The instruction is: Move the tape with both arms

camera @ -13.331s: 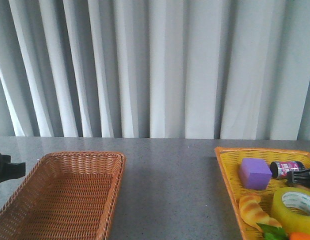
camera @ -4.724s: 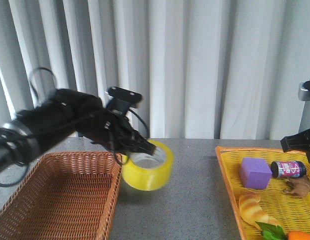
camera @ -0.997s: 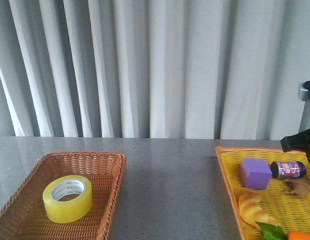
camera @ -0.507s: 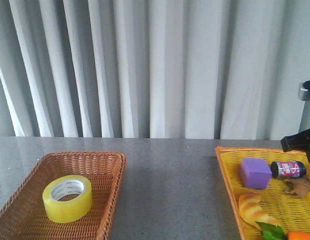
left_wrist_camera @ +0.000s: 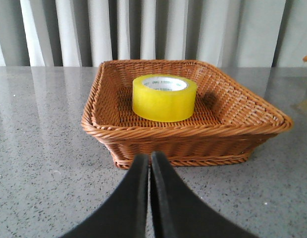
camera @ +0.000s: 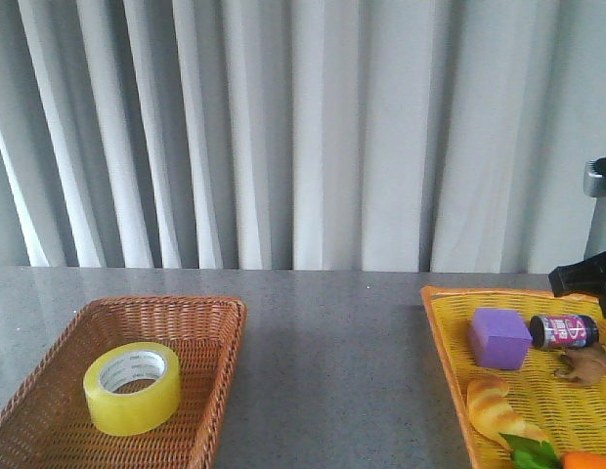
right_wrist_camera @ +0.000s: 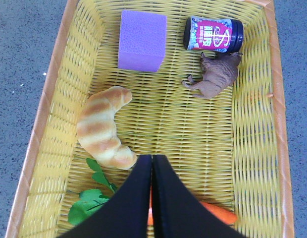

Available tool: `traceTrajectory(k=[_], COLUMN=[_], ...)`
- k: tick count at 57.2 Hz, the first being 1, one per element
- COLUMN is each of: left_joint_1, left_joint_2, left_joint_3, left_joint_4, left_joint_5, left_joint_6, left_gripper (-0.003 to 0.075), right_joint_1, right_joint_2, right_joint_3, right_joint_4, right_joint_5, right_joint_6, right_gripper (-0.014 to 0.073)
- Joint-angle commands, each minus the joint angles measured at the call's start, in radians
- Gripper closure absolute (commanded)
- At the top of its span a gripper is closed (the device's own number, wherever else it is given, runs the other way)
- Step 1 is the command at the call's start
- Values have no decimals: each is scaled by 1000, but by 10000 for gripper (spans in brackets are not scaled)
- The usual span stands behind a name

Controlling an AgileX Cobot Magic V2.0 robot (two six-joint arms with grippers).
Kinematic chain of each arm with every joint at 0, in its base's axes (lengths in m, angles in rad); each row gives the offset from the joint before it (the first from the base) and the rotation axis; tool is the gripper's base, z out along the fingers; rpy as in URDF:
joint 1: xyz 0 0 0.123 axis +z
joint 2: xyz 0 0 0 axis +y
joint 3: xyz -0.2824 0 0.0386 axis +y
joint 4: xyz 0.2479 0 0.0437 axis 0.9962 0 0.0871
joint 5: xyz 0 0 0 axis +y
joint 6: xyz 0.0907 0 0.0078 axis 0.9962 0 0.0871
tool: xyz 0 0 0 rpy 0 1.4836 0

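Note:
The yellow tape roll (camera: 133, 387) lies flat in the brown wicker basket (camera: 210, 332) at the front left. It also shows in the left wrist view (left_wrist_camera: 164, 97), inside the basket (left_wrist_camera: 143, 131). My left gripper (left_wrist_camera: 149, 158) is shut and empty, low over the table, just short of the basket's outer wall. It is out of the front view. My right gripper (right_wrist_camera: 151, 161) is shut and empty, above the yellow basket (right_wrist_camera: 252, 124). Only a black part of the right arm (camera: 588, 278) shows at the front view's right edge.
The yellow basket (camera: 445, 337) at the right holds a purple block (camera: 498, 338), a dark can (camera: 563, 331), a brown animal toy (camera: 583, 365), a croissant toy (camera: 500, 411) and a carrot with green leaves (right_wrist_camera: 220, 214). Grey table between baskets; curtain behind.
Since the oldest frames the tape went from the yellow basket, through the left gripper, into the brown basket. Over the last second no object has moved.

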Motion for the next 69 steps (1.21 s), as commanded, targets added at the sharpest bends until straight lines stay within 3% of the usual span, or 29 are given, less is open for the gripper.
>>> traceTrajectory(k=[1,12,69], left_joint_1=[4,4,51], left_joint_2=[-19,-19,-18], left_joint_3=[-7,-7,-7], left_joint_4=[-6,-9,-49], left_joint_5=[-46,-44,-149], left_joint_6=[65,162,91], left_gripper=[726,726,726], right_joint_1=[-6,-6,-6], right_joint_2=[-35,-35,-35], right_joint_3=[-24,-24,-24], right_joint_4=[-10,-10,-10], right_joint_5=[-46,-46,-43], right_joint_6=[-1,-1,-1], right_gripper=[601,601,601])
